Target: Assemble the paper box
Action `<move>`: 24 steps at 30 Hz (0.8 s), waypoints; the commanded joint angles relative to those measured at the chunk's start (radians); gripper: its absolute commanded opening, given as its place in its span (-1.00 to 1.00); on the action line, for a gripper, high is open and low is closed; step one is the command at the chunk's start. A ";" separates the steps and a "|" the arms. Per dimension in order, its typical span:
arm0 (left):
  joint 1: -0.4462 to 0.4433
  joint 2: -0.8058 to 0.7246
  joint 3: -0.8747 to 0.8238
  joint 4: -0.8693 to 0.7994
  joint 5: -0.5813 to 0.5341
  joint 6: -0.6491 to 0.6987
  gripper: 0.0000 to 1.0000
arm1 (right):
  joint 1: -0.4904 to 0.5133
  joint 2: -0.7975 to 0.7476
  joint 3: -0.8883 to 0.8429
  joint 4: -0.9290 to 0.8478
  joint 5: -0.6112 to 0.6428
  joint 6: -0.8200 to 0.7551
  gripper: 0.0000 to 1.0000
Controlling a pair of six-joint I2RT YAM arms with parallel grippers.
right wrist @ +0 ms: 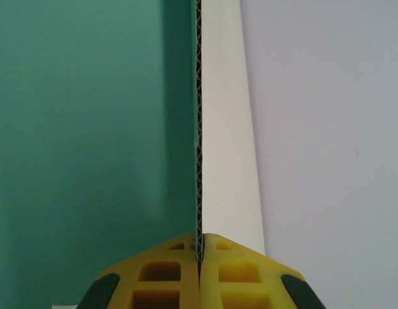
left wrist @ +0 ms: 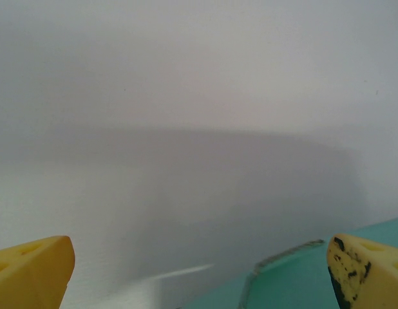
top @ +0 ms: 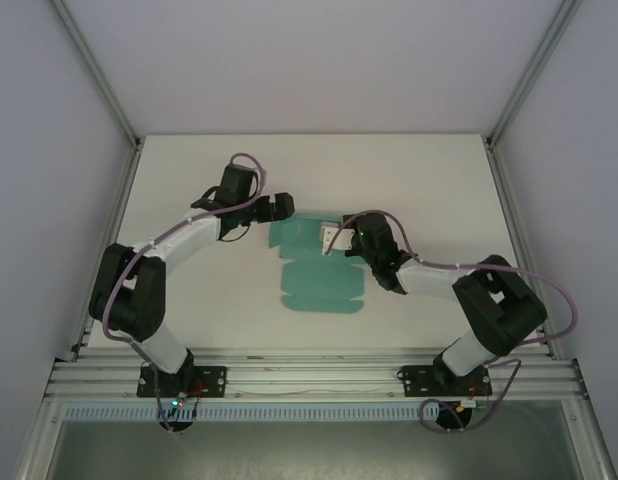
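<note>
- Teal-green card, corrugated, white on the reverse: the paper box (top: 322, 285), a flat die-cut sheet on the white surface (top: 189, 170). It lies between the two grippers and reaches closer to the arm bases than either does.
- Right gripper (right wrist: 200, 248): yellow fingertips (right wrist: 241, 265) are pinched together on the edge of a flap (right wrist: 223, 129). The flap stands up on edge from the sheet, green face on one side of the gripper, white face on the other. Nothing else is held.
- Left gripper (left wrist: 199, 273): jaws spread wide and empty, well above the surface. Part of the sheet shows between its two fingertips (left wrist: 363, 270), nearer the right one.
- Step in hand, as judged: raising a first side wall along its fold line. The other panels lie flat, so assembly looks barely begun.
- Next move, as judged: the flap needs folding fully upright, or a little past, to set the crease, while the base is kept from lifting or sliding. The open left gripper is well placed to press the sheet down or take a neighbouring flap.
- Risk, as judged: thin card may spring back, or drag across the surface if the pinch pulls sideways.
</note>
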 commanded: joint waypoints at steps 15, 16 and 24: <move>-0.066 -0.004 -0.051 0.096 -0.014 -0.024 1.00 | 0.003 -0.088 0.084 -0.122 0.037 0.231 -1.00; -0.064 -0.015 -0.063 0.106 -0.024 -0.030 1.00 | 0.002 -0.093 0.087 -0.125 0.034 0.245 -1.00; -0.082 -0.050 -0.145 0.330 0.046 -0.119 1.00 | -0.002 -0.121 0.090 -0.193 -0.110 0.287 -1.00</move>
